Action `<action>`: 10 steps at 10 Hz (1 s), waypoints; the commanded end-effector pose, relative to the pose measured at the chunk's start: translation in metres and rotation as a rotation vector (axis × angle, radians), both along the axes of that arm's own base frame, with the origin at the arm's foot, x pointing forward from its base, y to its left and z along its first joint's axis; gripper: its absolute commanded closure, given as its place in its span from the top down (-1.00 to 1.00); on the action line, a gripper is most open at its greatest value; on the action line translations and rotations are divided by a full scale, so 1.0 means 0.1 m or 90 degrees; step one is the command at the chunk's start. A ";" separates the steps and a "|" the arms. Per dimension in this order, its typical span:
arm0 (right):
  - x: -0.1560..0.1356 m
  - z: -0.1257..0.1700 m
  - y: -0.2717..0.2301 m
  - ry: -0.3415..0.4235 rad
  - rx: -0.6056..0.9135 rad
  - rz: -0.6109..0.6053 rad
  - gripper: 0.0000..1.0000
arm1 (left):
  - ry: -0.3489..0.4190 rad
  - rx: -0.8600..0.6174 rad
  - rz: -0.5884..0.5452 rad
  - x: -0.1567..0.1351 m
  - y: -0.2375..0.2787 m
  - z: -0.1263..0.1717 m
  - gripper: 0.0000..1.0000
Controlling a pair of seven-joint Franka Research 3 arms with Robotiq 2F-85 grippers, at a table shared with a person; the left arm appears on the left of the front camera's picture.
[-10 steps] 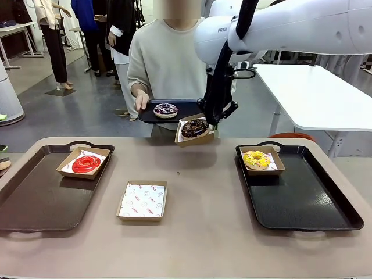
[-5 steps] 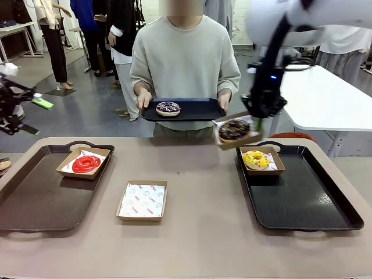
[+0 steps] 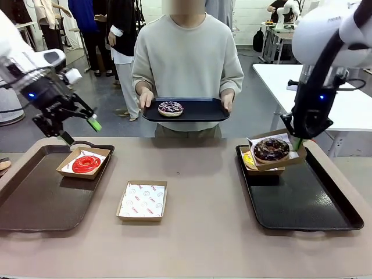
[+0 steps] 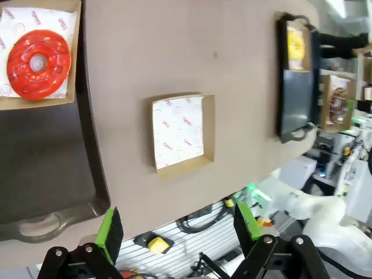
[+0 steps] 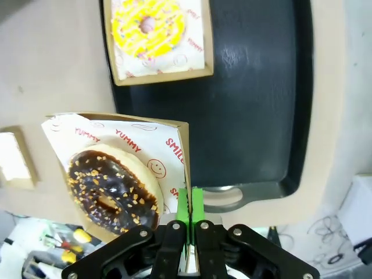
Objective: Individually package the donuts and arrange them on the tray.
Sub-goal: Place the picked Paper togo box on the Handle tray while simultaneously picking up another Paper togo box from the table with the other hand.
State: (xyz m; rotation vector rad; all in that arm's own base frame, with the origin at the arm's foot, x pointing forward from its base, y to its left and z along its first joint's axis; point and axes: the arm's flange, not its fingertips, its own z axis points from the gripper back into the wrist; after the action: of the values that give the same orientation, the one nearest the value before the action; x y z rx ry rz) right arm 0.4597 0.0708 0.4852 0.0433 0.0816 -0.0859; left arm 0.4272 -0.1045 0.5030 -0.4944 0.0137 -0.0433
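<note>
So, right gripper [image 3: 297, 141] pointing down, pinching the brown cardboard box [image 3: 290, 161] with the dark chocolate ring donut [image 3: 271, 149] above the black plastic tray [image 3: 302, 200], left gripper [image 3: 80, 131] up high, tilted, jaws apart, empty

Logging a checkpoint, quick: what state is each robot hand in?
Left hand: open, holding nothing.
Right hand: closed on the rim of the box with the chocolate donut.

Red donut [image 3: 86, 164]: glossy glaze. Chocolate donut [image 3: 271, 149]: shiny icing, rough crumbs. Empty box [image 3: 142, 200]: matt brown cardboard, printed white paper liner. Right tray [image 3: 302, 203]: smooth black, faint sheen. Table [image 3: 197, 232]: matt beige. My left gripper [image 4: 174, 210]: matt green pads, black fingers.
</note>
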 end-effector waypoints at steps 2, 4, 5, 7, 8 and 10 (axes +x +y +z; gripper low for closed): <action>-0.08 -0.30 -0.14 -0.008 0.033 0.010 -0.96 | -0.004 0.108 0.012 0.07 -0.39 -0.27 1.00; -0.05 -0.45 -0.13 0.008 0.029 0.019 -0.96 | -0.004 0.159 0.011 0.11 -0.65 -0.53 1.00; -0.07 -0.32 -0.12 0.004 0.006 0.003 -0.96 | -0.005 0.174 0.012 0.13 -0.73 -0.64 1.00; -0.07 -0.32 -0.12 0.004 0.006 0.003 -0.96 | -0.006 0.210 0.016 0.18 -0.83 -0.86 1.00; -0.07 -0.32 -0.12 0.004 0.006 0.003 -0.96 | -0.003 0.228 0.017 0.20 -0.87 -1.00 1.00; -0.07 -0.32 -0.12 0.004 0.006 0.003 -0.96 | 0.002 0.255 0.017 0.20 -0.95 -1.23 1.00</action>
State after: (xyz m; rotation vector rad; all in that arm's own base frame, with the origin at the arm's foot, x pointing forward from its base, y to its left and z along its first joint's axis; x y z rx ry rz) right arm 0.4534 0.0586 0.4504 0.0515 0.0895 -0.0780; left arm 0.4474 -0.1904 0.3867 -0.1386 0.0371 -0.0380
